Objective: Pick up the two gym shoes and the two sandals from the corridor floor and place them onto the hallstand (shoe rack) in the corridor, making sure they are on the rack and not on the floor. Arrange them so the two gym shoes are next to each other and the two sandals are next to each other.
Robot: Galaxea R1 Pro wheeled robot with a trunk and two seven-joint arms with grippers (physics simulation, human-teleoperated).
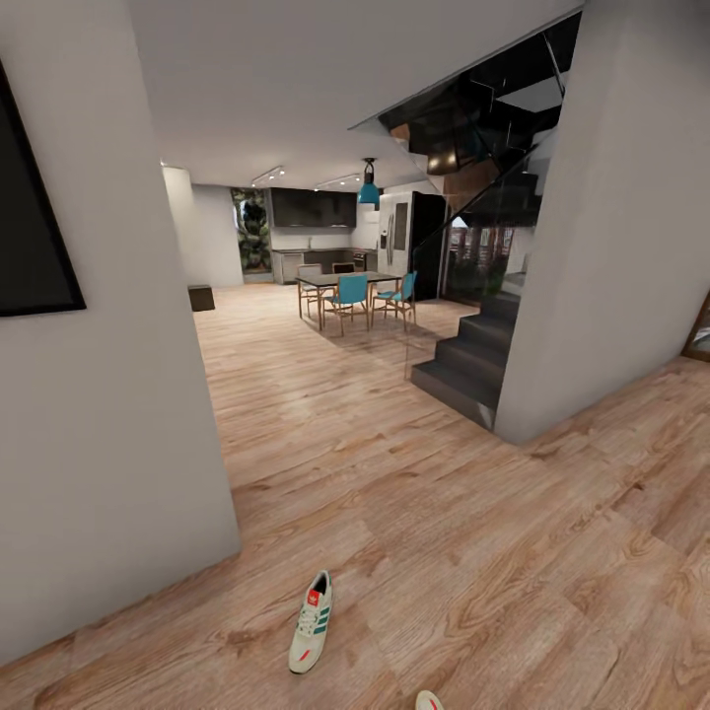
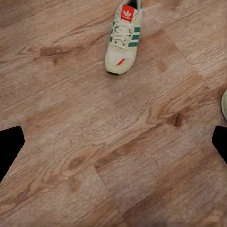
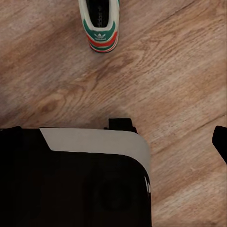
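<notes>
One cream-white gym shoe (image 1: 312,621) with green stripes lies on the wood-plank corridor floor (image 1: 414,493), near the left wall's corner. The left wrist view has it from above (image 2: 123,38), well beyond my left gripper (image 2: 113,146), which is open over bare floor with its dark fingertips (image 2: 10,146) wide apart. The toe of the second gym shoe (image 1: 428,701) peeks in at the head view's lower edge. Its red-orange heel (image 3: 100,26) lies ahead of my right gripper (image 3: 113,142), which is open with one fingertip (image 3: 220,142) at the side. The sandals and the hallstand are out of view.
A grey wall (image 1: 108,394) stands at the left and a wall block (image 1: 611,247) at the right, with dark stairs (image 1: 473,355) beside it. A dining table with teal chairs (image 1: 350,291) stands far ahead. My own dark base (image 3: 71,184) shows in the right wrist view.
</notes>
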